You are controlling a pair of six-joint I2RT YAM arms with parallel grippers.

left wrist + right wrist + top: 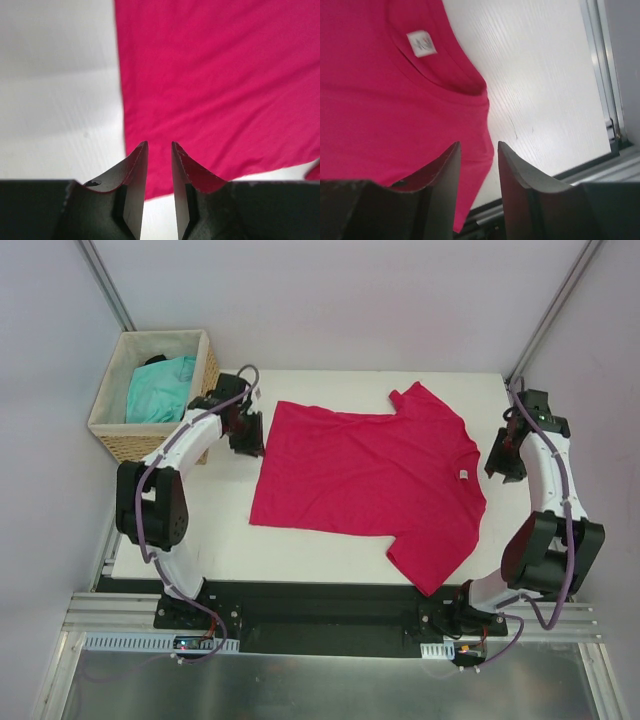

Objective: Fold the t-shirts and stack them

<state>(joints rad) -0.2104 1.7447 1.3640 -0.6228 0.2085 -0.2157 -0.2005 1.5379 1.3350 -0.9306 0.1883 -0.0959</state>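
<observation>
The crimson-pink t-shirt (360, 475) lies spread flat on the white table (225, 545), hem to the left and collar to the right. Its small white neck label (421, 44) faces up. My left gripper (247, 443) hovers near the middle of the hem. In the left wrist view its jaws (160, 143) stand a little apart, open and empty, with the pink fabric (225, 75) just beyond them. My right gripper (503, 464) hangs beside the collar. Its jaws (478, 144) are open over the shoulder edge (475, 125), holding nothing. The turquoise t-shirt (160, 390) lies crumpled in the basket.
The woven wicker basket (140, 445) stands at the table's far left corner, close to the left arm's forearm. A metal rail (600, 75) borders the table past the right gripper. Grey walls and slanted frame posts (105, 285) enclose the back.
</observation>
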